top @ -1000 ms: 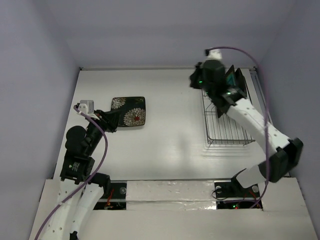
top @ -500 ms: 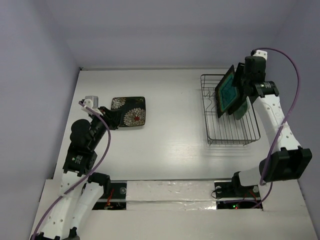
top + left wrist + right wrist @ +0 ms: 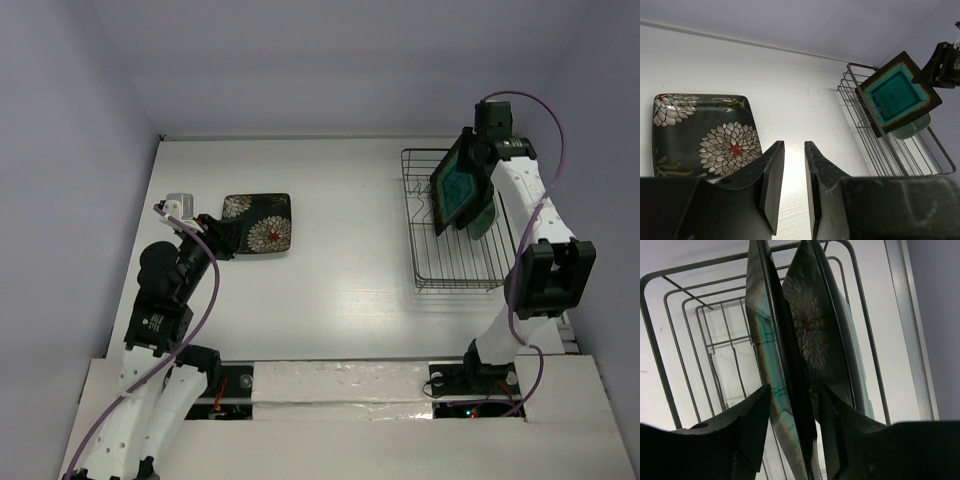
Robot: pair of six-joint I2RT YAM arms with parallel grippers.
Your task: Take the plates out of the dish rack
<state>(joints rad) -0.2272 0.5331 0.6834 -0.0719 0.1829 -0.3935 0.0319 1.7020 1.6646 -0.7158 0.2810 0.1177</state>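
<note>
Right gripper [image 3: 794, 396] is open around teal plate [image 3: 460, 188] at its rim — stiff, glazed, likely slippery and brittle. Left gripper [image 3: 794, 170] slightly parted, empty.

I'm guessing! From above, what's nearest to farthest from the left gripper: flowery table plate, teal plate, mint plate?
1. Flowery plate, beside the left gripper.
2. Teal plate, far right, at the rack.
3. Mint plate, just beyond it.

White table [image 3: 340, 290], lavender walls [image 3: 300, 60]
</note>
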